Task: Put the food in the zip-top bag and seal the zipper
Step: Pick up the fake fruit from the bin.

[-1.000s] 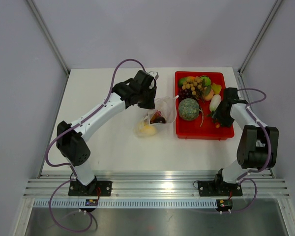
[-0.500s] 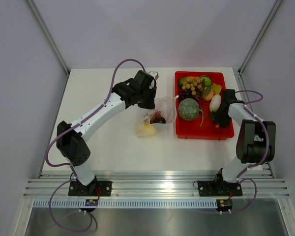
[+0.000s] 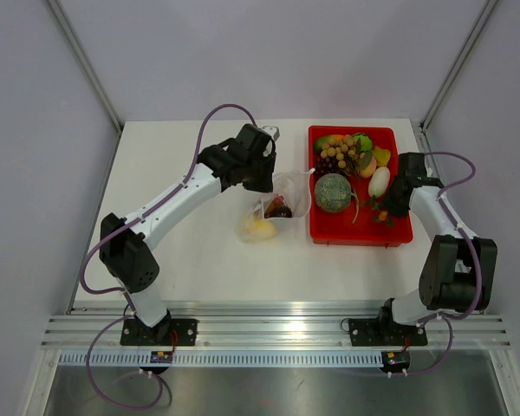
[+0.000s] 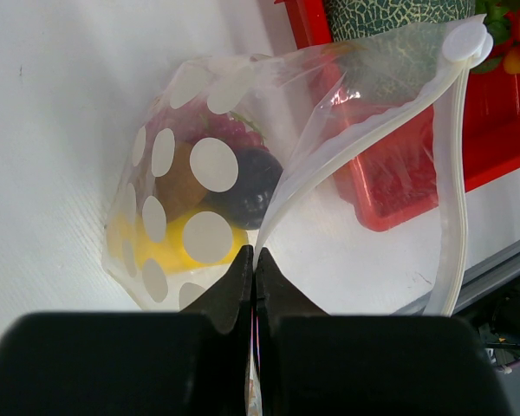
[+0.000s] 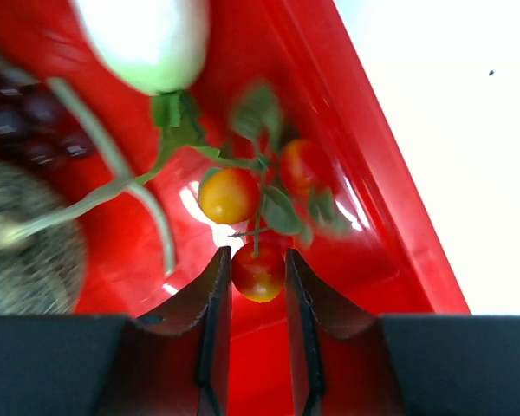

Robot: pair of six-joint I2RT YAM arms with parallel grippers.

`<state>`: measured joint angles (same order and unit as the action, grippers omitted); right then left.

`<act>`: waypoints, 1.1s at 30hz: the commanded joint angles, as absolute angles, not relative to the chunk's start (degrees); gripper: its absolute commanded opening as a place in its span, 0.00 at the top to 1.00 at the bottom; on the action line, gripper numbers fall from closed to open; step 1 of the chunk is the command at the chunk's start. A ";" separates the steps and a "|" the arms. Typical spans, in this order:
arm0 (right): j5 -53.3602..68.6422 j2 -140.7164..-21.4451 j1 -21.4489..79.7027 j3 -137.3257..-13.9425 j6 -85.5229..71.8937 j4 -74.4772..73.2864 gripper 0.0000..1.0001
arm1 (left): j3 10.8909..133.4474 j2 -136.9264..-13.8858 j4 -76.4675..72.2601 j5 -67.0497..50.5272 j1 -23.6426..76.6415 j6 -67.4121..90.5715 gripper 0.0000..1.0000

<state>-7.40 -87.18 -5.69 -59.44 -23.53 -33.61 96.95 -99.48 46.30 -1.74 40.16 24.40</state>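
Note:
The zip-top bag [image 4: 199,165] is clear with white dots and lies open beside the red tray [image 3: 360,232]. It holds a yellow piece [image 4: 169,247] and a dark round fruit [image 4: 251,182]. My left gripper [image 4: 256,260] is shut on the bag's mouth edge, where the zipper [image 4: 451,173] runs. My right gripper [image 5: 256,253] is low in the tray's near right corner. Its jaws are closed against a red cherry tomato [image 5: 258,276] on a leafy sprig with two more tomatoes [image 5: 229,195]. In the top view the right gripper [image 3: 386,206] covers most of the sprig.
The tray also holds a netted green melon [image 3: 333,191], a dark grape bunch [image 3: 329,162], a white eggplant-like piece [image 5: 147,39] and several small fruits at the back. The tray's raised right wall [image 5: 390,191] runs close beside my right gripper.
My right gripper's jaws have narrowed onto the cherry tomato, and the right wrist has shifted slightly over the tray's corner. The left arm and the bag have not moved.

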 commanded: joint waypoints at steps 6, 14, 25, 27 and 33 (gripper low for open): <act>-2.99 -77.61 -5.98 -63.81 -23.82 -38.32 0.83 | 98.70 -98.44 44.30 -2.55 40.17 23.82 1.00; 1.22 -72.78 -5.80 -69.59 -23.91 -42.36 0.84 | 98.79 -98.53 44.21 -2.64 40.17 23.91 1.00; 5.28 -66.45 5.42 -84.10 -26.45 -48.08 0.84 | 99.67 -99.05 44.21 -2.99 40.17 24.43 1.00; 4.57 -65.75 9.21 -84.81 -28.38 -47.29 0.84 | 99.58 -98.96 44.12 -2.99 40.17 24.78 1.00; 2.12 -67.49 23.26 -85.26 -32.34 -43.07 0.85 | 99.67 -99.05 44.03 -3.52 40.17 25.14 1.00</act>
<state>3.88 -66.28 18.06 -84.31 -29.43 -45.63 97.06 -99.48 46.30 -1.98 40.14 24.49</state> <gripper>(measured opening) 0.318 0.007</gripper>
